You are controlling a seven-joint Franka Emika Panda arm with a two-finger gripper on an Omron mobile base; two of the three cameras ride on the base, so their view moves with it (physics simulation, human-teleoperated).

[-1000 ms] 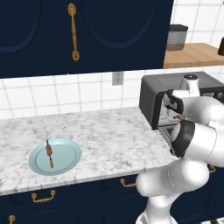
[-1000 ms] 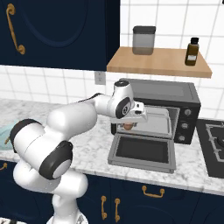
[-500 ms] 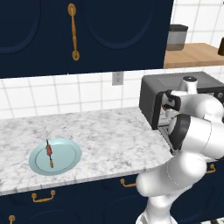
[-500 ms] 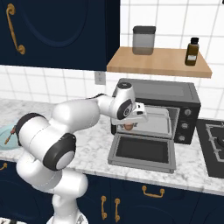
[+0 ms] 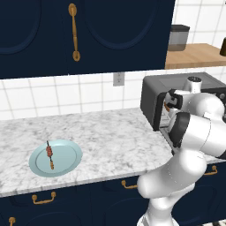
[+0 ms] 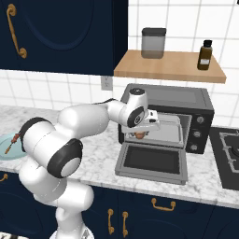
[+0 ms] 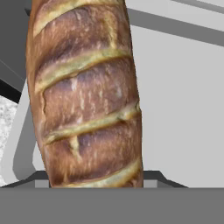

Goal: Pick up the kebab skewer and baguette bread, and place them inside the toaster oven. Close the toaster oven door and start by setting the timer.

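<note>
I am keeping the gripper clamped on the baguette, just inside the oven mouth above the open door. It has barely shifted, so nothing is released yet. The skewer is waiting on its plate.

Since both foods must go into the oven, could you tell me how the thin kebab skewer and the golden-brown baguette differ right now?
The thin kebab skewer lies on the pale blue plate on the counter; the golden-brown baguette bread is at the open black toaster oven, at the gripper. The skewer is slim with small chunks; the baguette is a thick scored loaf. Both are brownish foods.
</note>
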